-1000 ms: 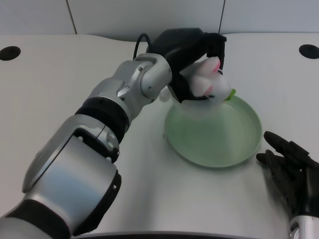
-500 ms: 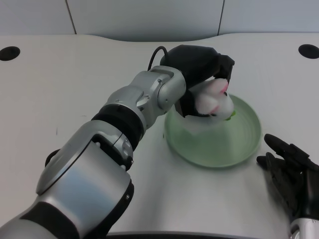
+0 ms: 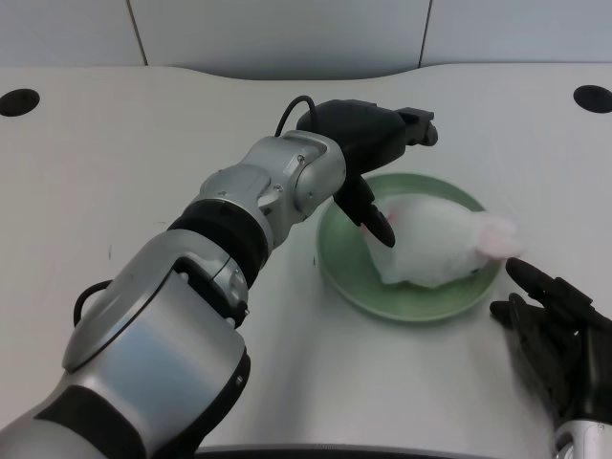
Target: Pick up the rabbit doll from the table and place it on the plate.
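The white rabbit doll [image 3: 435,247] with pink ears lies on its side on the green plate [image 3: 346,266], its head reaching over the plate's right rim. My left hand [image 3: 375,153] hovers over the plate's back left edge with its fingers spread and holds nothing. One finger points down close to the doll's left end; whether it touches the doll I cannot tell. The silver left forearm crosses the picture from the lower left.
My right hand [image 3: 555,330] rests at the lower right, just beside the plate's right rim and the doll's head. Two dark round holes [image 3: 19,101] sit in the table at the far left and far right. A black cable loops off the left wrist.
The left hand has let go of the rabbit doll. The doll dropped from the hand onto the plate and now lies on its side, blurred at its ears. The fingers have spread apart.
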Controlling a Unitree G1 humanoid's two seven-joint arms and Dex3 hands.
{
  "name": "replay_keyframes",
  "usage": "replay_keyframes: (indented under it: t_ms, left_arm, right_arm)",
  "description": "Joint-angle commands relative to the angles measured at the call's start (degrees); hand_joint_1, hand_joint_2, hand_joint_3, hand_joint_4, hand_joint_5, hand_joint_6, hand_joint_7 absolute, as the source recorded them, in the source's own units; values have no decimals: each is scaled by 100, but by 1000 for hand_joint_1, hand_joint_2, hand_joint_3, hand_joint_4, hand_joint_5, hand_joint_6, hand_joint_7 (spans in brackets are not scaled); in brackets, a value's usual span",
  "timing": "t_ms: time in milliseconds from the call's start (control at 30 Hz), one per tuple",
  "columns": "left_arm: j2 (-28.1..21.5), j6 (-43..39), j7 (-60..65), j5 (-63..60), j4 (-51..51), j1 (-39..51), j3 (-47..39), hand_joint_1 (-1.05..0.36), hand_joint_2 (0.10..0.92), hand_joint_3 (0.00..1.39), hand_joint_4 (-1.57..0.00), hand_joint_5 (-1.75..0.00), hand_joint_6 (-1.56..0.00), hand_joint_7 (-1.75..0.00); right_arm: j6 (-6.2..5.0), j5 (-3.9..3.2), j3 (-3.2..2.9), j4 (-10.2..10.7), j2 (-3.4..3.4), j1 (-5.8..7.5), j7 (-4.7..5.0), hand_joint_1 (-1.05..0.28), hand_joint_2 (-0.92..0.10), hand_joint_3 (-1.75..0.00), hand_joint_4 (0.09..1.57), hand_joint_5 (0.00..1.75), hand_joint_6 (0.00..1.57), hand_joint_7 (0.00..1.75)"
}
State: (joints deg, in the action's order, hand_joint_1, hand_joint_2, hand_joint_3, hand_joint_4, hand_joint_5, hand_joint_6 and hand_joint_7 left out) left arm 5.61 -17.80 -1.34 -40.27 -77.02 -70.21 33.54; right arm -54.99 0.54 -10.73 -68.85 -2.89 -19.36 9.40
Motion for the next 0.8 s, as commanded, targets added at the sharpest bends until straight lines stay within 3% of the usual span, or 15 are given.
replay_keyframes:
  t_ms: [33, 67, 200, 300, 433, 500, 667, 800]
  left_arm:
    - [-42, 59, -109, -15, -24, -109, 5, -972, 908, 6, 1, -23, 1, -114]
    - [-38, 75, -123, -3, -26, -115, -6, -981, 909, 5, 1, -9, 1, -52]
    - [-125, -2, -58, 81, 1, -90, -106, -989, 919, 9, 1, 0, -18, -19]
    - [-260, -82, -20, 214, 26, -43, -270, -971, 921, 24, -3, -1, -35, -30]
    - [-664, -524, 48, 793, 145, 221, -878, -968, 921, 40, -78, -46, -89, -67]
    - [-851, -811, 21, 1063, 205, 363, -1152, -973, 921, 54, -134, -86, -125, -91]
    - [-1164, -1249, -458, 1720, 344, 662, -1728, -913, 921, 63, -170, -144, -158, -116]
    - [-1590, -1579, -1091, 2486, 697, 1268, -2358, -787, 921, 88, -260, -218, -212, -128]
  right_arm:
    - [-56, 151, 28, -49, 117, 35, 266, -288, -921, -282, 687, 848, 944, 17]
    - [-31, 223, 62, -49, 135, 37, 362, -311, -921, -292, 686, 843, 938, 14]
    - [-35, 48, -15, -60, 130, 5, 101, -298, -921, -290, 696, 835, 943, 15]
    - [16, -15, -36, -35, 134, -5, 15, -289, -921, -293, 699, 830, 945, 16]
    - [6, -17, -47, -35, 190, -27, -44, -289, -921, -297, 696, 820, 936, 10]
    - [-8, -83, -88, -45, 199, -41, -145, -275, -921, -305, 689, 815, 929, 7]
    - [-28, -110, -126, -50, 210, -52, -217, -276, -921, -313, 689, 811, 928, 6]
    - [-14, -203, -201, -58, 209, -76, -371, -289, -921, -313, 698, 813, 919, 1]
